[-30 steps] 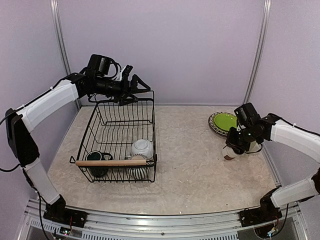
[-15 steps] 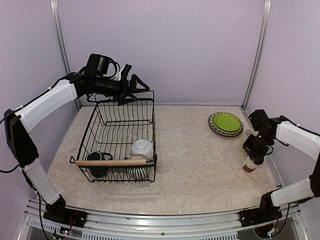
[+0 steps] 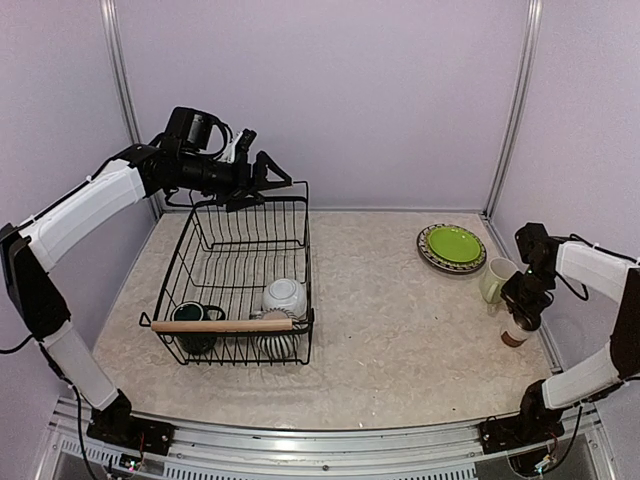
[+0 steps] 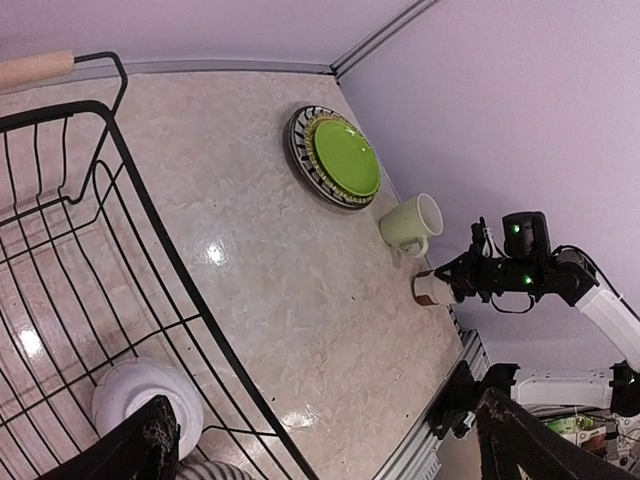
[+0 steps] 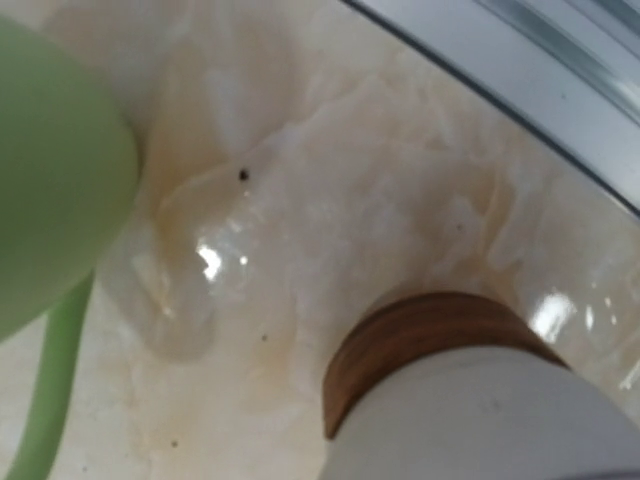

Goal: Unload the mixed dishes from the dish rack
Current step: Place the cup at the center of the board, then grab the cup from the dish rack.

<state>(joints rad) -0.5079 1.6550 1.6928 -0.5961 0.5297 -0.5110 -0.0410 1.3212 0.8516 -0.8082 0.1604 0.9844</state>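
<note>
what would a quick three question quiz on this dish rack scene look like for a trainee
1. True or false: the lime-green plate lies on the black-and-white striped plate, outside the dish rack.
2. The right fingers grip: A) pale green mug B) small white cup C) nothing
3. Name the dishes in the rack.
Key: 1 true; 2 B; 3 dark teal mug, white bowl, striped mug.

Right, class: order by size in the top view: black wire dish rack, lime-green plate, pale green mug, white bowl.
Black wire dish rack
lime-green plate
white bowl and pale green mug look alike
</note>
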